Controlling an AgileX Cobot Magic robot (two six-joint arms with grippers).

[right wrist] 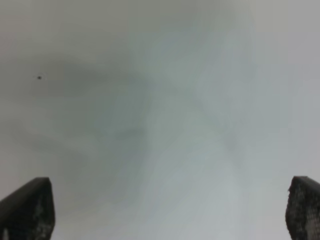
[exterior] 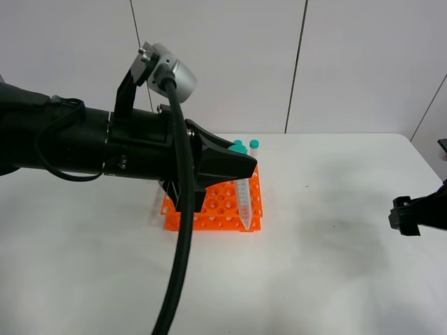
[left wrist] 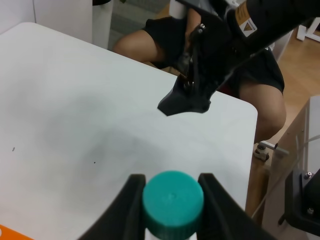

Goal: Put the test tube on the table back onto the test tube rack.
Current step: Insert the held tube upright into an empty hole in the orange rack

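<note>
left end effector (left wrist: pixel 172 200) clamped on teal cap of test tube (exterior: pixel 244 202), tube upright, tip in the air, well higher than orange test tube rack (exterior: pixel 213 209). right end effector (right wrist: pixel 170 210) wide open, holding nothing, over counter (exterior: pixel 335 265).

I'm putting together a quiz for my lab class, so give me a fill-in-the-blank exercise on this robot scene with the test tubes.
The left gripper grips the test tube by its ____.
The test tube rack is coloured ____.
The right gripper, holding nothing, has its jaws ____.
Missing words: cap; orange; open.
</note>
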